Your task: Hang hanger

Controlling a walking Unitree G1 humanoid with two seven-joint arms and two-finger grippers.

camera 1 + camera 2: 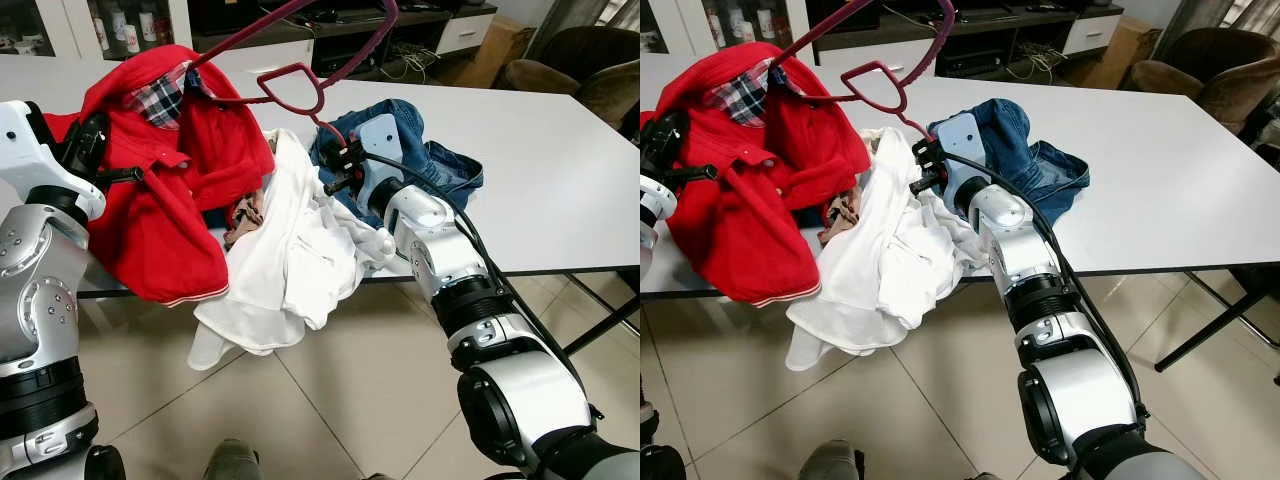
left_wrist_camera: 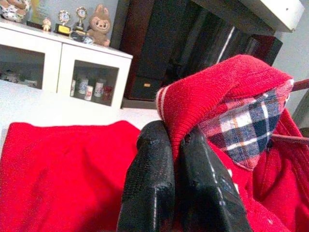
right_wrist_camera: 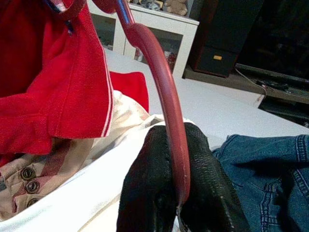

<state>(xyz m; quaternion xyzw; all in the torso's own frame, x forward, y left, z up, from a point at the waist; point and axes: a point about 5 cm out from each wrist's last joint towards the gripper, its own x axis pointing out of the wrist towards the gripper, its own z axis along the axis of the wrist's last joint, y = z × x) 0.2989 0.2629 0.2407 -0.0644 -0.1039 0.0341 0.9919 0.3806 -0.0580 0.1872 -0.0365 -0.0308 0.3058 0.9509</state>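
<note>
Right gripper [image 3: 179,203] is pinching the hook end of the dark-red plastic hanger [image 1: 300,75], holding it raised over the white table [image 1: 560,180]. Left gripper [image 2: 176,193] is clamping the collar of the red knit shirt with plaid lining [image 1: 165,190]. A white garment [image 1: 290,260] and blue jeans [image 1: 440,165] are lying beside it.

no readable text, labels, brands or numbers on any garment, furniture or robot part
</note>
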